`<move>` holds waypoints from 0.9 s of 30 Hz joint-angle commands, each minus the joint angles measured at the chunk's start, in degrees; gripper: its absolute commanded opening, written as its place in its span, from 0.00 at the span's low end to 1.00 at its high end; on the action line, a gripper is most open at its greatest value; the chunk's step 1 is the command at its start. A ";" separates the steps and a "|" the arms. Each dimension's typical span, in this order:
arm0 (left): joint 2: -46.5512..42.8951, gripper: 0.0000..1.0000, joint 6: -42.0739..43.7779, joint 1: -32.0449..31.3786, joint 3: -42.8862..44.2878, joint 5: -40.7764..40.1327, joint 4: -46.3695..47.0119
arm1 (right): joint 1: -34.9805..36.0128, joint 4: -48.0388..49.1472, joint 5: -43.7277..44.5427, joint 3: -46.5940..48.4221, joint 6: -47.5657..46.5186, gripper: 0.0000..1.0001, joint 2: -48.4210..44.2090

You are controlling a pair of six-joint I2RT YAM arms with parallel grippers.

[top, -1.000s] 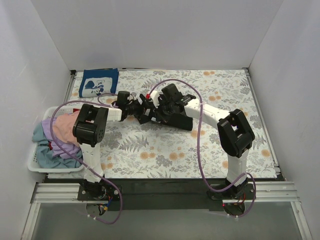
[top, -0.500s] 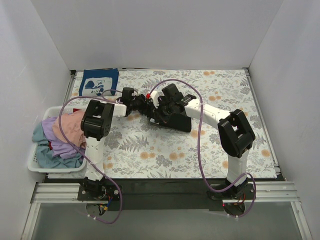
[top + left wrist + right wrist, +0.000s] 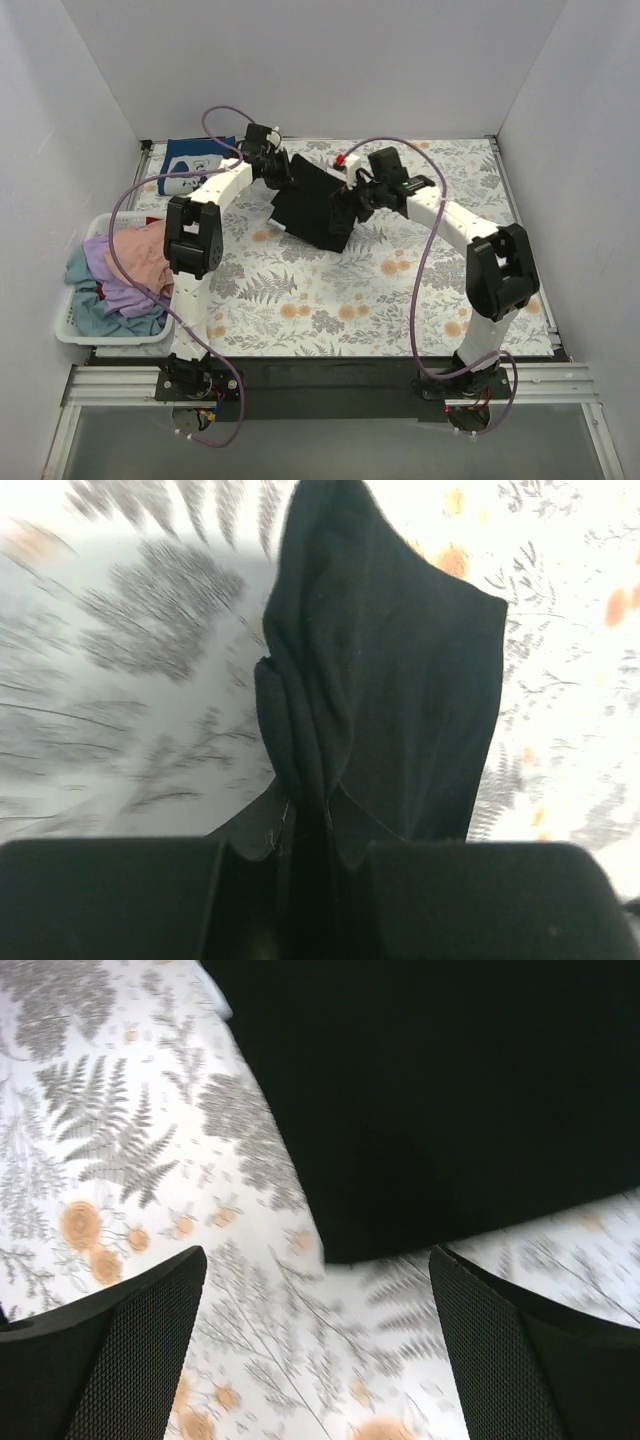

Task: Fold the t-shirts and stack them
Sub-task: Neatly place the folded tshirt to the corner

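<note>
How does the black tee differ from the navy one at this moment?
The black t-shirt is plain; the navy t-shirt carries a white print. The black t-shirt is bunched where the left gripper pinches it, near the middle of the floral table cover; the navy t-shirt lies folded flat at the far left corner, with no gripper on it. Both are out of the white basket.

The left white-and-black jointed arm (image 3: 222,190) rises from its base at the near edge and reaches toward the far side with its elbow bent. Its black two-finger left pincer (image 3: 303,825) is squeezed tight on a bunched fold of the plain black cloth t-shirt (image 3: 410,680). The right white-and-black jointed arm (image 3: 455,215) stretches far out, then bends inward toward the left arm. Its black right pincer (image 3: 318,1260) points downward, its fingers (image 3: 130,1340) spread wide apart.
</note>
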 commanded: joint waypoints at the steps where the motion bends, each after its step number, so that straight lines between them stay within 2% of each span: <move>1: -0.10 0.00 15.63 1.49 9.89 -8.92 -12.38 | -4.50 -0.02 -0.31 -2.72 0.53 0.98 -5.01; 4: 1.40 0.00 22.29 3.06 16.41 -9.29 -15.47 | -6.25 -0.82 1.09 -4.91 -0.79 0.98 -7.12; 6: 0.87 0.00 24.77 4.82 16.70 -8.31 -13.55 | -7.14 -1.08 1.01 -5.79 -0.79 0.98 -7.74; 11: 1.84 0.00 30.84 6.58 22.49 -12.62 -12.92 | -7.32 -1.52 0.57 -6.59 -0.79 0.98 -8.88; 18: -1.41 0.00 37.61 7.11 21.44 -16.66 -7.21 | -7.40 -1.52 -0.13 -6.59 -0.53 0.98 -8.88; 27: -3.52 0.00 41.04 8.08 22.67 -18.51 -4.40 | -7.40 -1.52 0.04 -7.20 -0.26 0.98 -9.67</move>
